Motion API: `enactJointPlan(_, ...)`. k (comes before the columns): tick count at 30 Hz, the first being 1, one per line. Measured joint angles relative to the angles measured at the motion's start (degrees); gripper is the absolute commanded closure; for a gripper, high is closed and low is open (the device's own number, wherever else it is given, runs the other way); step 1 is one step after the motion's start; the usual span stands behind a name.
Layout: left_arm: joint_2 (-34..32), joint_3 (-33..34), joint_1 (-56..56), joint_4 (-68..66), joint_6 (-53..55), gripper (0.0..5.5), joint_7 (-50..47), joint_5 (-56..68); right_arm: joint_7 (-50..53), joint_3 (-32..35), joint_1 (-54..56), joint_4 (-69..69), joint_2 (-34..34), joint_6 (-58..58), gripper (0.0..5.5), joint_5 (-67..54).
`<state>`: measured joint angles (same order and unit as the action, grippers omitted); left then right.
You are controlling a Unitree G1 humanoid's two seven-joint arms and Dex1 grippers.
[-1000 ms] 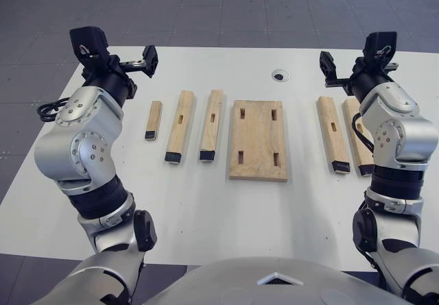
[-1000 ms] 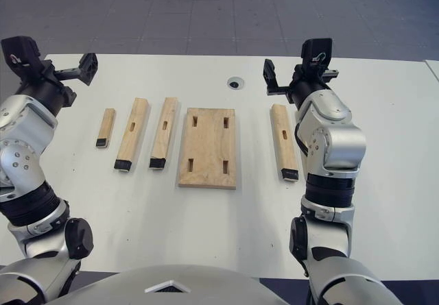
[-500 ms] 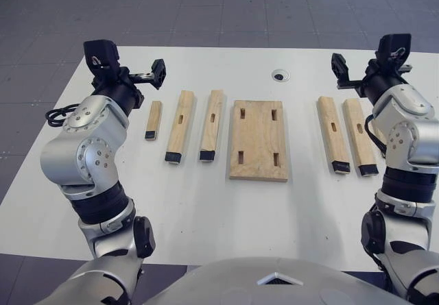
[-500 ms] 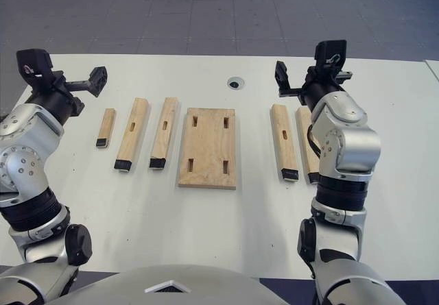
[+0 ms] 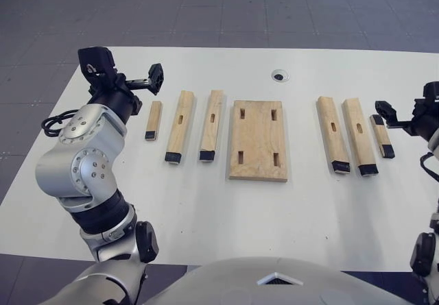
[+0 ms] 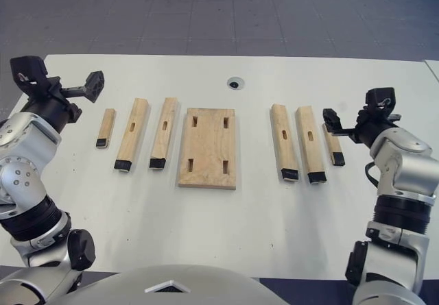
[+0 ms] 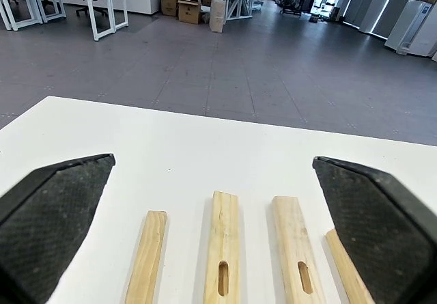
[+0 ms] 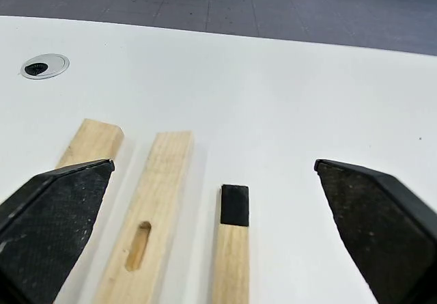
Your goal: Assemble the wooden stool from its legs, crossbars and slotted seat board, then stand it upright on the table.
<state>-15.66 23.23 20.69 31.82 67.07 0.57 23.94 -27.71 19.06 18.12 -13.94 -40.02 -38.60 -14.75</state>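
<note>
Left eye view | shows slotted seat board (image 5: 258, 140), legs (image 5: 180, 127), crossbars (image 5: 154, 120) loose on worktop (image 5: 206, 209) | finds left end effector (image 7: 213, 158), right end effector (image 8: 214, 162) spread, empty | judges assembly unstarted.

Seat board (image 5: 258, 140) centre; three pieces each side, on table (image 5: 226, 209).

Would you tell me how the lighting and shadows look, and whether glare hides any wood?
Left eye view: even light; the pale wooden slotted seat board casts a thin shadow on the white table, no glare. Left wrist view: the long slotted wooden leg is evenly lit. Right wrist view: faint shadow beside the short black-tipped wooden crossbar.
</note>
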Motion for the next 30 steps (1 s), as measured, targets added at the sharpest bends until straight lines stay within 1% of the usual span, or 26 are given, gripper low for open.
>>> enactJointPlan(5,0.18,-0.05,0.05,0.03,0.08,0.1,0.0,-0.02,-2.09,-0.1,0.16,-11.5,-2.69,6.75,0.03,2.27)
enactJointPlan(9,0.18,-0.11,0.53,0.01,0.29,0.1,0.0,-0.02,-3.26,-2.3,-1.84,-12.79,-3.0,9.33,0.03,4.29)
enactJointPlan(17,0.18,-0.48,1.36,0.21,1.52,0.1,0.0,-0.04,-4.11,-3.65,-4.03,-13.08,-2.85,10.03,0.03,4.55)
enactJointPlan(23,0.18,-0.97,1.49,0.41,1.57,0.1,-0.01,-0.3,-4.71,-4.64,-5.45,-18.77,-2.73,14.78,0.03,5.51)
enactJointPlan(27,0.17,-1.1,1.58,0.29,1.55,0.1,0.01,-0.48,-6.65,-4.96,-5.62,-23.41,-2.88,18.44,0.03,5.47)
enactJointPlan(30,0.17,-1.21,1.58,0.29,1.56,0.1,0.01,-0.47,-8.94,-5.68,-5.66,-23.88,-3.4,18.84,0.03,5.06)
